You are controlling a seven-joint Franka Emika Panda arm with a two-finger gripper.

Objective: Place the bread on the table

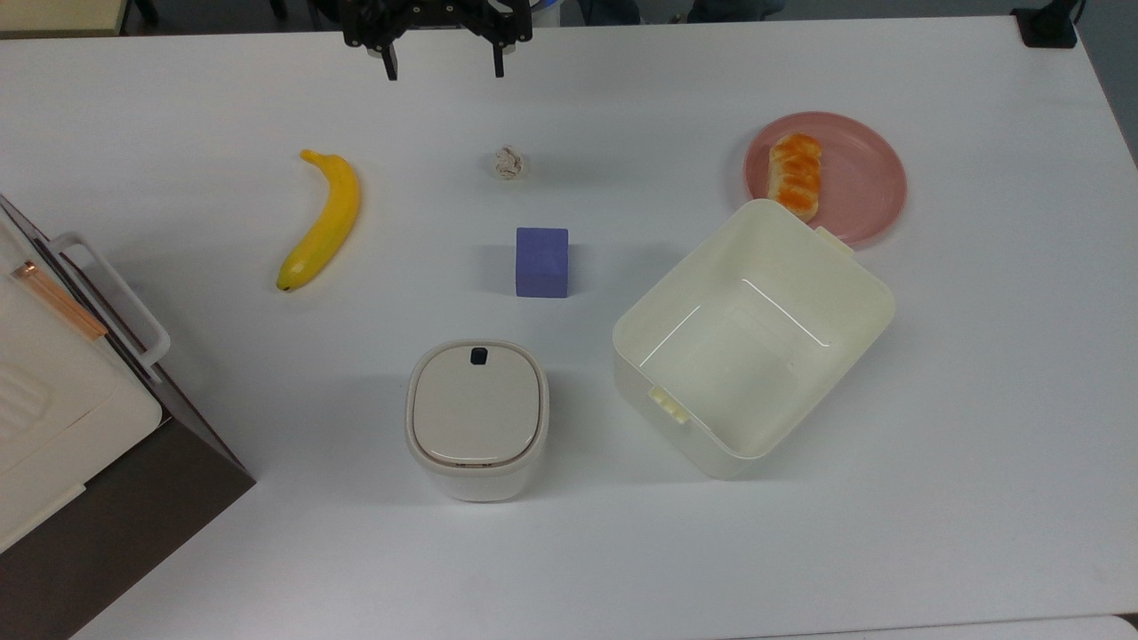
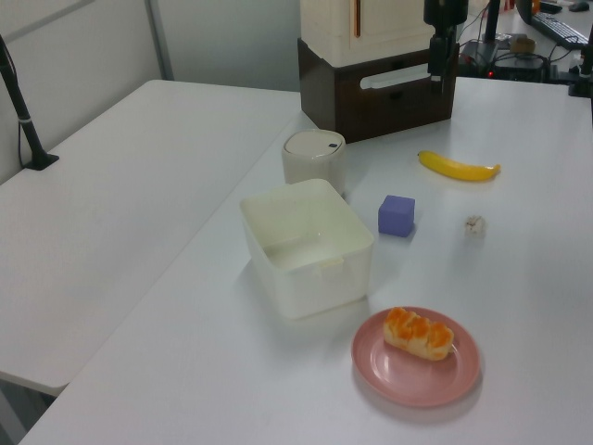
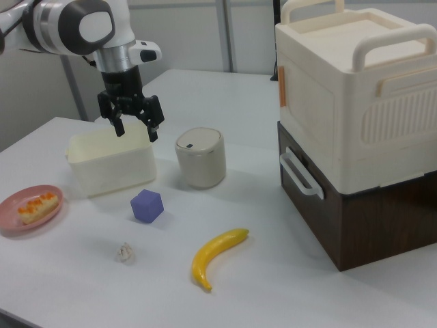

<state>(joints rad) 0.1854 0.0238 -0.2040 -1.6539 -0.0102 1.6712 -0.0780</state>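
The bread (image 1: pixel 795 174) is seen on the pink plate (image 1: pixel 867 182), near the tabletop (image 1: pixel 978 400) right edge in the top view. The jaws of the gripper (image 1: pixel 443 64) are held wide apart, empty.

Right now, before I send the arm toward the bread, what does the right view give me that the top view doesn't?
The right view alone shows the arm's grey wrist hanging above the table, and the full height of the cream cabinet stacked on its brown base. The top view alone looks straight down into the empty cream tub. Both show the open gripper, the bread on the pink plate, the purple block, the banana and the paper wad on the table.
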